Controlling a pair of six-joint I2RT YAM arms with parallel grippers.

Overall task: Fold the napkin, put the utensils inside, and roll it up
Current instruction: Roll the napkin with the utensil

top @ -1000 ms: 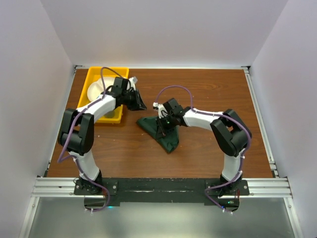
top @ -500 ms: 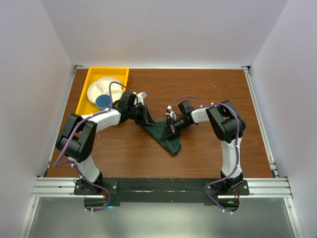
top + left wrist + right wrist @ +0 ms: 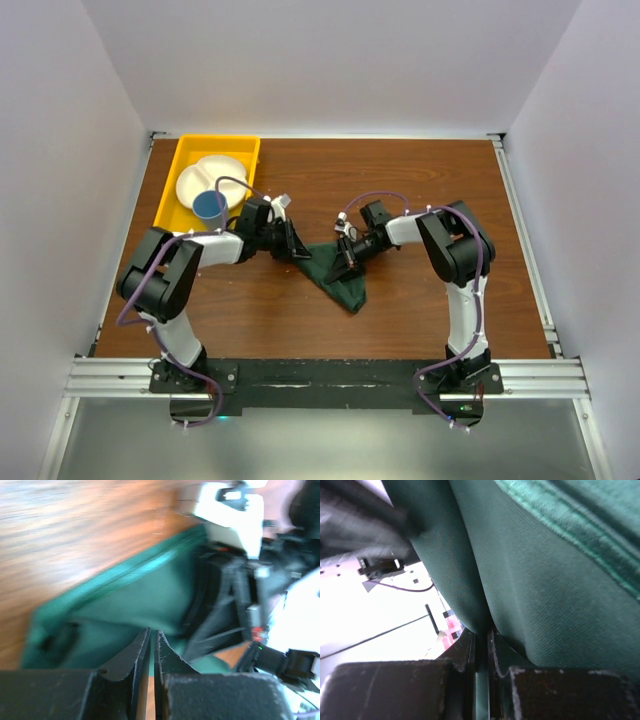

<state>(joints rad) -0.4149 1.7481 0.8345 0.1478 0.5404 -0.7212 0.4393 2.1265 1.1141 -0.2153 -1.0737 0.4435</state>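
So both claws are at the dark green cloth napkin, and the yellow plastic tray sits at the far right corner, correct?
No: the yellow plastic tray sits at the far left corner, as the top external view shows. The rest holds: the left claw and the right claw are both at the dark green cloth napkin.

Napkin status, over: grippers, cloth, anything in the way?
Right gripper jaws shut on napkin. Left gripper at its opposite end, jaws nearly closed, grip unclear. No utensils visible; nothing blocking.
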